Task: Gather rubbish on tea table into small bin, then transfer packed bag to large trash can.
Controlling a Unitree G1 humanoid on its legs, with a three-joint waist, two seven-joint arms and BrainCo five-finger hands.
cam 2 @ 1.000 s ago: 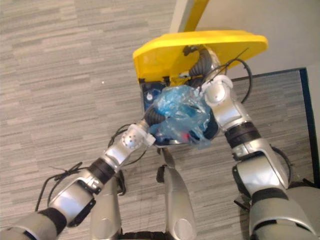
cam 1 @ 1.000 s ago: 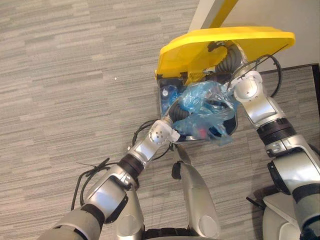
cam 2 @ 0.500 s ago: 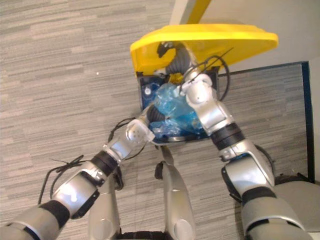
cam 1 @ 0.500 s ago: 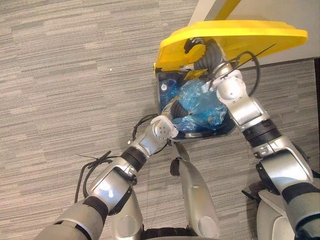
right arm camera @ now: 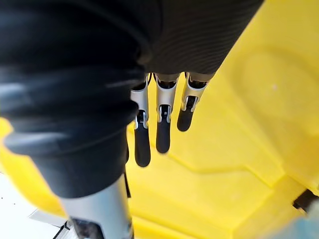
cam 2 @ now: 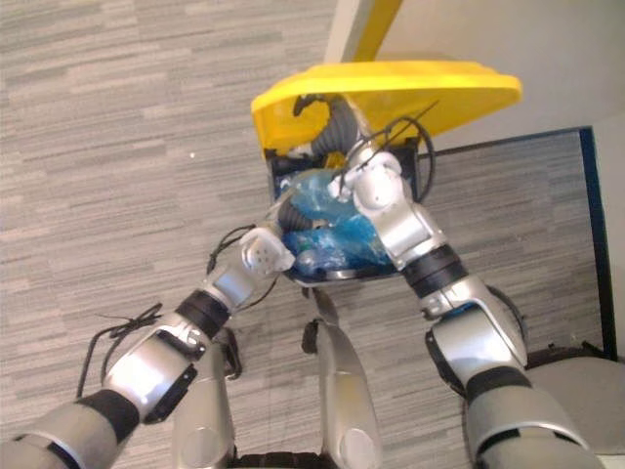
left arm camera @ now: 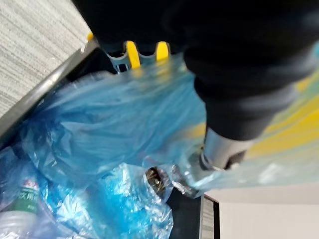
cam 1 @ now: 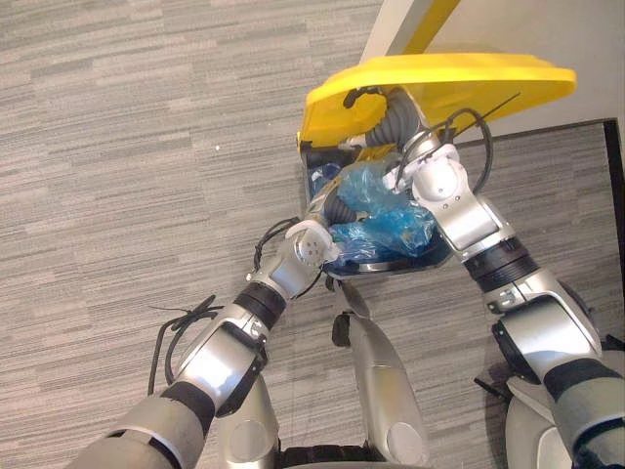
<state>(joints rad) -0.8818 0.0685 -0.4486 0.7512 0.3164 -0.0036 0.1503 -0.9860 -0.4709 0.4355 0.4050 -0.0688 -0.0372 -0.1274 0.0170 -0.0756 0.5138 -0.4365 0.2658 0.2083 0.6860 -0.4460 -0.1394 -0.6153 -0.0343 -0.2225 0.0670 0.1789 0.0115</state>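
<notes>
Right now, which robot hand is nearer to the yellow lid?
Right. The right robot hand is just under the yellow lid, fingers straight; the left robot hand is lower, against the blue bag.

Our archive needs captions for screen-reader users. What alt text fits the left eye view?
Two silver robot arms reach into a dark trash can holding a translucent blue plastic rubbish bag, on grey striped carpet. The right hand is pressed under the raised yellow lid; the left hand is against the bag.

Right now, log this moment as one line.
stage: blue bag into trash can | right hand: open, flat under raised yellow lid | left hand: in the can, against the bag | bag: in can's mouth
</notes>
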